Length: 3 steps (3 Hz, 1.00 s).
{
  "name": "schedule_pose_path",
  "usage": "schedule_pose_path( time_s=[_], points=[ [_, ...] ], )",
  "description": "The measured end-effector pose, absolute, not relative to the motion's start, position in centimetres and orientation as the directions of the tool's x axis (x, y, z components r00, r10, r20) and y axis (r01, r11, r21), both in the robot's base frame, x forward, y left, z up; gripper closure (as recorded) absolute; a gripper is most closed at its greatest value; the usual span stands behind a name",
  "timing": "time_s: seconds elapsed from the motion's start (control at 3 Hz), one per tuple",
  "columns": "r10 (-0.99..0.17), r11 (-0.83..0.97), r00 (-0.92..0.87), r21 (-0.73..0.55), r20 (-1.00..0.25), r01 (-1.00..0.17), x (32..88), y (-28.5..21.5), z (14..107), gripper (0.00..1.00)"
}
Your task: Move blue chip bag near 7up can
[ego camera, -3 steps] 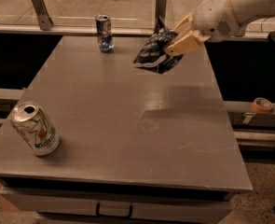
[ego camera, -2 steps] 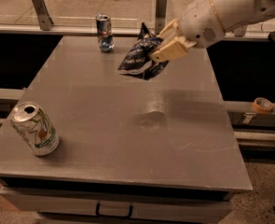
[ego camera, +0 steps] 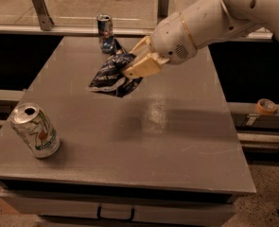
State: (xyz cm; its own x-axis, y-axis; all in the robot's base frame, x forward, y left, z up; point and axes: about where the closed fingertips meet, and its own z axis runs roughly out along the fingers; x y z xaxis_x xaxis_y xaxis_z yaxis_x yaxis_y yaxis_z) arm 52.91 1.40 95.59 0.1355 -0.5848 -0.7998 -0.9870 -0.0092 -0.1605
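Observation:
The blue chip bag (ego camera: 111, 73), dark navy foil with white lettering, hangs in the air above the middle of the grey table (ego camera: 177, 141). My gripper (ego camera: 138, 64) is shut on the bag's right side, its tan fingers (ego camera: 141, 67) pinching the foil. The white arm reaches in from the upper right. The 7up can (ego camera: 35, 130), white-silver with green and red markings, stands upright near the table's front left corner, well to the lower left of the bag.
A slimmer blue and silver can (ego camera: 105, 33) stands at the table's back edge, just behind the bag. A roll of tape (ego camera: 265, 106) lies on a ledge to the right. A drawer handle (ego camera: 115, 213) shows below the table front.
My gripper has carried the blue chip bag left and toward the front, away from the back right of the table. Both cans have stayed in place.

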Motion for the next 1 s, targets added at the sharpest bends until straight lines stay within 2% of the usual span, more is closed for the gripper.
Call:
schedule_pose_path(
  time_s=[0.33, 0.67, 1.0],
  points=[
    [-0.548, -0.048, 0.134, -0.128, -0.825, -0.991, 51.0, 4.2, 94.1, 1.0],
    [-0.517, -0.099, 0.148, -0.114, -0.843, -0.989, 49.5, 6.8, 92.1, 0.82],
    [-0.499, -0.132, 0.161, -0.109, -0.851, -0.985, 48.7, 8.4, 90.3, 0.51]
  ],
)
